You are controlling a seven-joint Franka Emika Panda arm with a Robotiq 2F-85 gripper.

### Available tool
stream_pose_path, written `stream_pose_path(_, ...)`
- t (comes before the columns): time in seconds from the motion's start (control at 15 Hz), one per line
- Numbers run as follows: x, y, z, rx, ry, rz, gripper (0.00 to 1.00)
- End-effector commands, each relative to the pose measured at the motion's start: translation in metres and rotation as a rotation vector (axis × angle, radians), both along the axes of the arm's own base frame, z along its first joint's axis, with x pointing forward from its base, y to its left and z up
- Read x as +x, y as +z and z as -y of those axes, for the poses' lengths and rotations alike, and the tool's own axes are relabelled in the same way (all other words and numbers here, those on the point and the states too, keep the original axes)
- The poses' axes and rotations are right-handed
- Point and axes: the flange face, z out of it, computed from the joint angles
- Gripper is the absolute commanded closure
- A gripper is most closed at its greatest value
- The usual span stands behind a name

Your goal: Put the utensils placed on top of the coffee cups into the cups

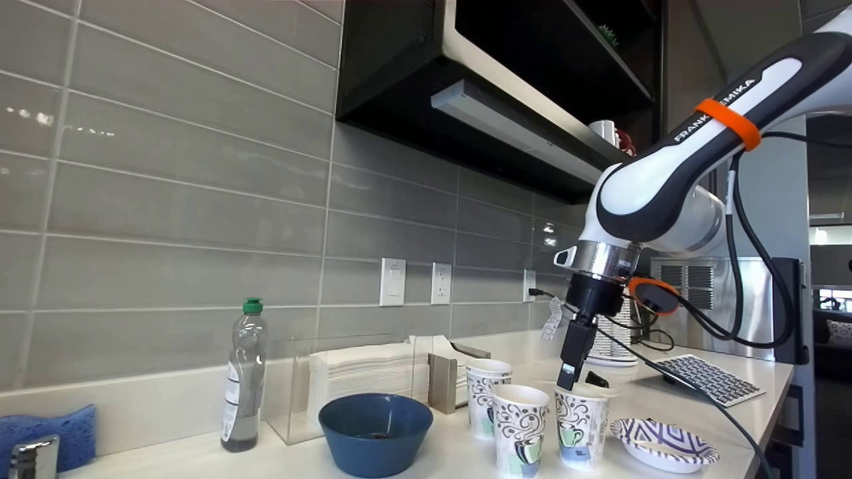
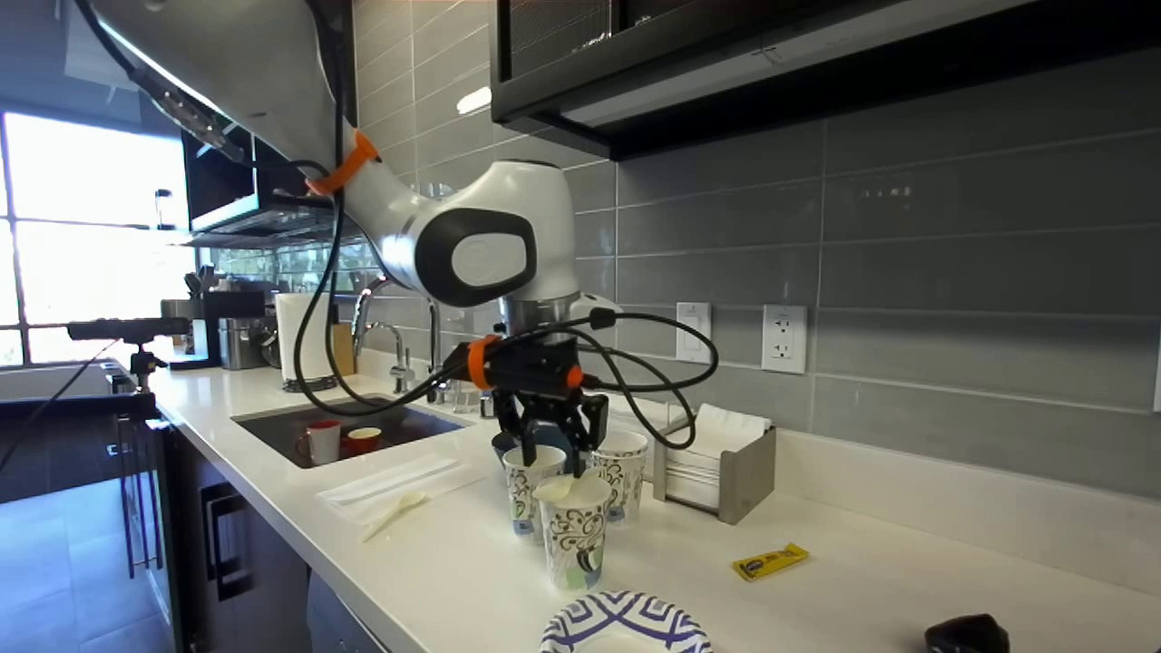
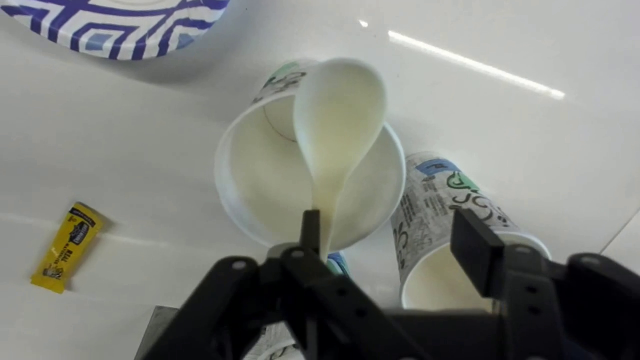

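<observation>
Several white patterned coffee cups stand grouped on the counter. A pale spoon (image 3: 340, 115) lies across the rim of one cup (image 3: 260, 185); this cup also shows in both exterior views (image 1: 579, 432) (image 2: 576, 544). Beside it stands a second cup (image 1: 521, 432), which also shows in the wrist view (image 3: 430, 215). A third cup (image 1: 488, 392) stands nearer the wall. My gripper (image 3: 392, 240) is open with the spoon's handle between its fingers. One finger is close beside the spoon's handle; I cannot tell if they touch. The other finger is over the second cup. In an exterior view the gripper (image 2: 553, 462) is just above the cups.
A blue bowl (image 1: 376, 432), a soap bottle (image 1: 243, 379) and a napkin holder (image 1: 442, 382) stand near the cups. A patterned dish (image 1: 665, 444) and a yellow packet (image 2: 769, 562) lie close by. Another pale utensil (image 2: 395, 514) lies by napkins near the sink (image 2: 299, 444).
</observation>
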Motion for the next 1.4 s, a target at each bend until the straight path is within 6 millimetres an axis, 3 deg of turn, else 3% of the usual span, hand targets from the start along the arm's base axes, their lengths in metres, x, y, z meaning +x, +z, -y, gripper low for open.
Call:
stream_pose_path(0.0, 0.0074, 0.0021, 0.0032, -0.029, 0.001, 0.008, 0.34)
stream_pose_path(0.07, 0.0079, 0.0028, 0.0034, -0.029, 0.0, 0.009, 0.21)
stream_pose_path(0.2, 0.0088, 0.0029, 0.0036, -0.031, -0.002, 0.009, 0.11)
stream_pose_path(0.4, 0.0088, 0.002, 0.0039, -0.032, -0.004, 0.008, 0.05)
stream_pose_path(0.6, 0.0087, 0.0012, 0.0041, -0.032, -0.006, 0.003, 0.15)
stream_pose_path(0.67, 0.0086, 0.0012, 0.0041, -0.032, -0.006, 0.002, 0.28)
stream_pose_path(0.87, 0.0087, 0.0003, 0.0044, -0.033, -0.008, -0.001, 0.41)
stream_pose_path(0.93, 0.0087, -0.0001, 0.0045, -0.033, -0.01, -0.003, 0.41)
stream_pose_path(1.07, 0.0087, -0.0006, 0.0046, -0.034, -0.012, -0.005, 0.26)
stream_pose_path(1.2, 0.0086, -0.0008, 0.005, -0.034, -0.015, -0.006, 0.21)
stream_pose_path(1.33, 0.0086, -0.0009, 0.0053, -0.035, -0.018, -0.006, 0.38)
